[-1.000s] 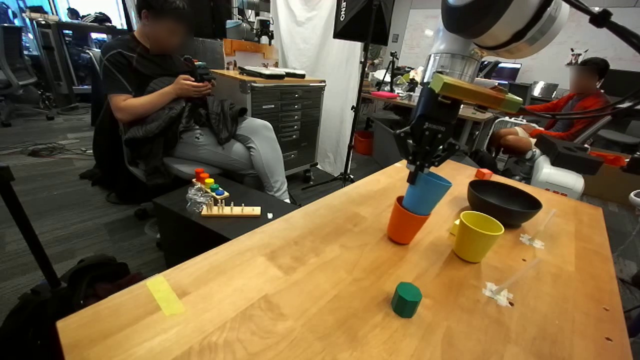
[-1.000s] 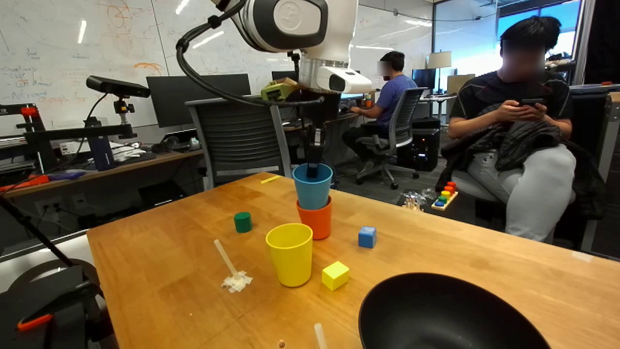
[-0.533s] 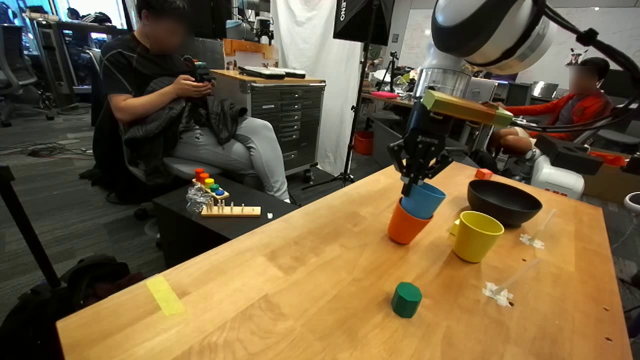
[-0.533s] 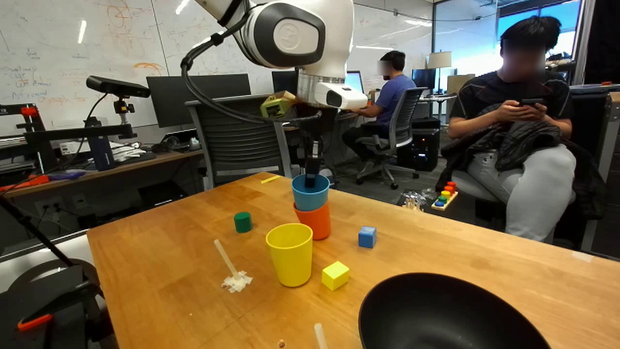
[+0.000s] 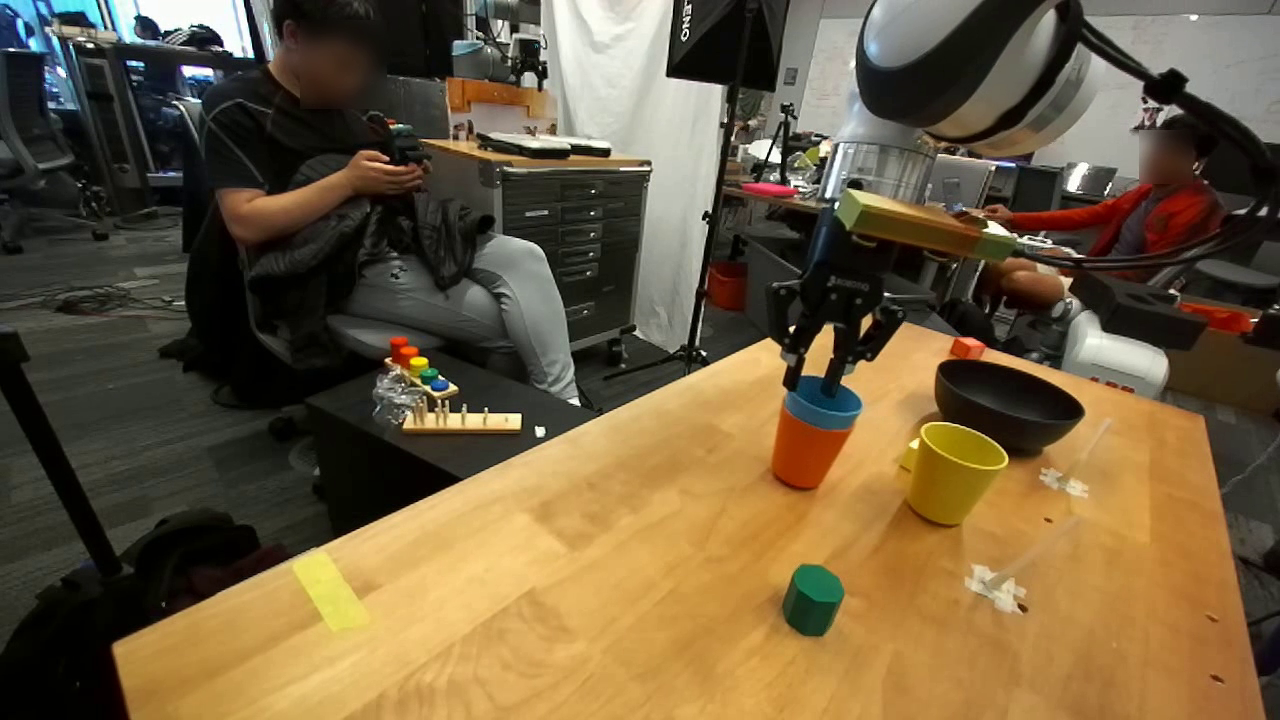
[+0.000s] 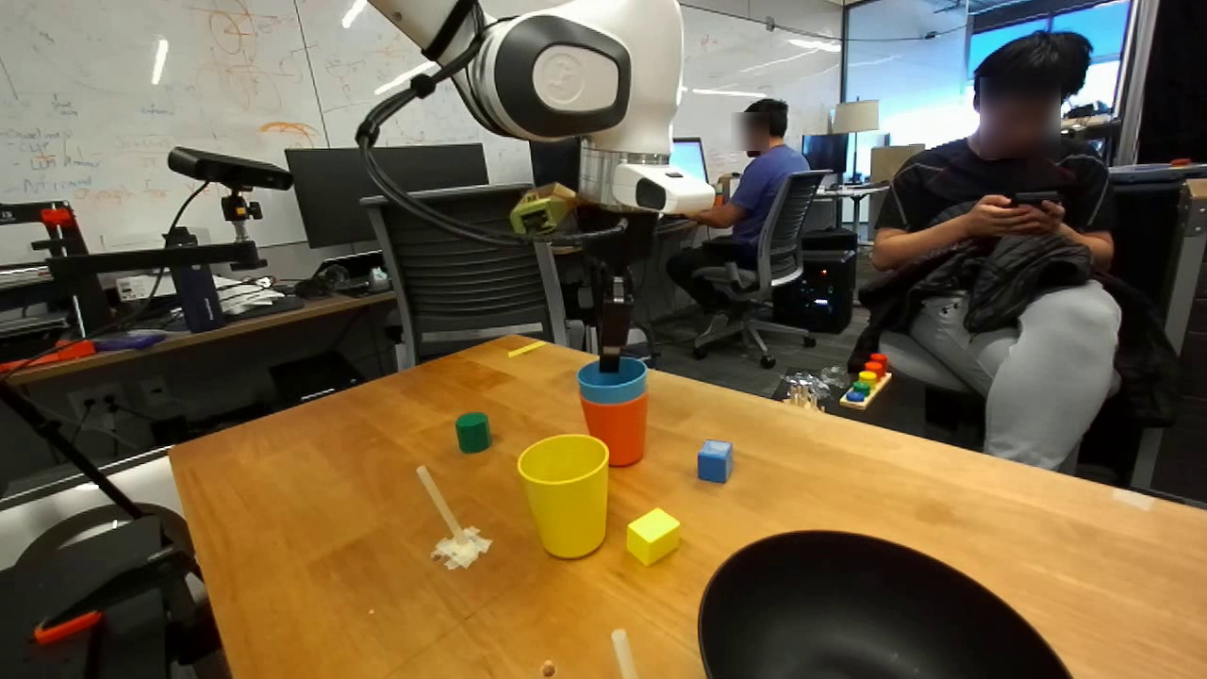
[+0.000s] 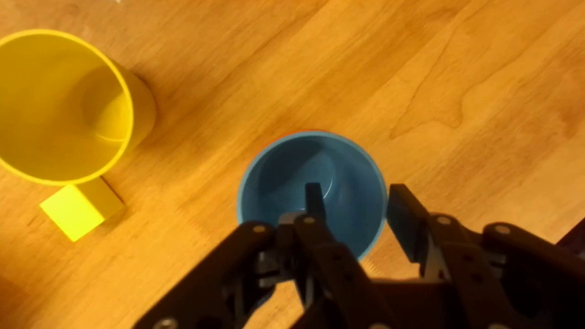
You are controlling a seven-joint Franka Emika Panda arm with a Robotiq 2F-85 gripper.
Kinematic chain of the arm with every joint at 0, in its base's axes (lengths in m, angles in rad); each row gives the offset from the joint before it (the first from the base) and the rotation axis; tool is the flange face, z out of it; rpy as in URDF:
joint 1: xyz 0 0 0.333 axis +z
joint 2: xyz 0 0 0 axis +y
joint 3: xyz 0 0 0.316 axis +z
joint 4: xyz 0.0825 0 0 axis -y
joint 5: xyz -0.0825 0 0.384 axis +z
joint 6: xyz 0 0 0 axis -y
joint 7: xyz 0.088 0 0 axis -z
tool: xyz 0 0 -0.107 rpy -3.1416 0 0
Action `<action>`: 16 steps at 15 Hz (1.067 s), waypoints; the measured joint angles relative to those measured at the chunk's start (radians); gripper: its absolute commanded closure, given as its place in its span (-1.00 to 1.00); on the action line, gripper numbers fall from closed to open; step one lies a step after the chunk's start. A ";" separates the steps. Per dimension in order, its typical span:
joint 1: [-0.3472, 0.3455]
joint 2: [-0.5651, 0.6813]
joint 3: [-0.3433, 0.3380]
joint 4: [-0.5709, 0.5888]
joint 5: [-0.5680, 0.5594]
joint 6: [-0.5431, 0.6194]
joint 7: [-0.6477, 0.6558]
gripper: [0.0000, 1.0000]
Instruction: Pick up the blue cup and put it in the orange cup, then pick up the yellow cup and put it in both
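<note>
Right of centre in an exterior view, we saw the inner cup in the outer cup on the table, with the lone cup to their right, the bowl behind that, and the near block low in the frame, before the cups. In an exterior view, we found the side block right of the outer cup and the middle block between lone cup and bowl. In the wrist view, we had the lone cup at upper left, the inner cup near the centre under the gripper.
</note>
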 measured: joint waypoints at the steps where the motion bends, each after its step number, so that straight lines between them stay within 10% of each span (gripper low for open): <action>1: 0.000 -0.002 0.004 0.000 0.000 0.000 -0.001 -0.65; 4: 0.001 -0.019 0.022 -0.004 0.000 0.000 -0.010 -1.00; 16: 0.011 -0.183 0.100 -0.102 0.037 -0.003 -0.133 -1.00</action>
